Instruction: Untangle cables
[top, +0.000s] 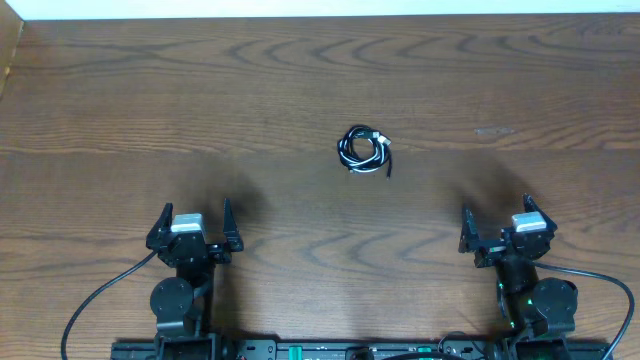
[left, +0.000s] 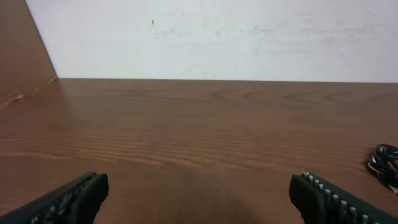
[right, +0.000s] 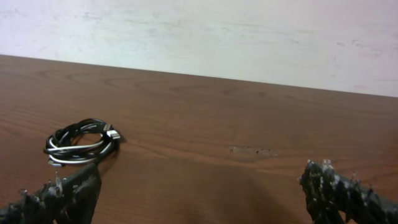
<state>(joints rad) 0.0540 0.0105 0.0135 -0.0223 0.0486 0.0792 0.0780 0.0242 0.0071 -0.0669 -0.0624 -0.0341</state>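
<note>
The cables (top: 363, 150), one black and one white, lie wound together in one small coil on the wooden table, just right of centre. The coil also shows in the right wrist view (right: 81, 144) at the left, and its edge shows at the far right of the left wrist view (left: 385, 163). My left gripper (top: 193, 222) is open and empty near the front left, well short of the coil. My right gripper (top: 497, 224) is open and empty near the front right, also apart from the coil.
The wooden table (top: 300, 90) ends at a white wall along the far side (left: 217, 37). A raised wooden side panel stands at the far left (left: 25, 56). Thicker black wires run from each gripper.
</note>
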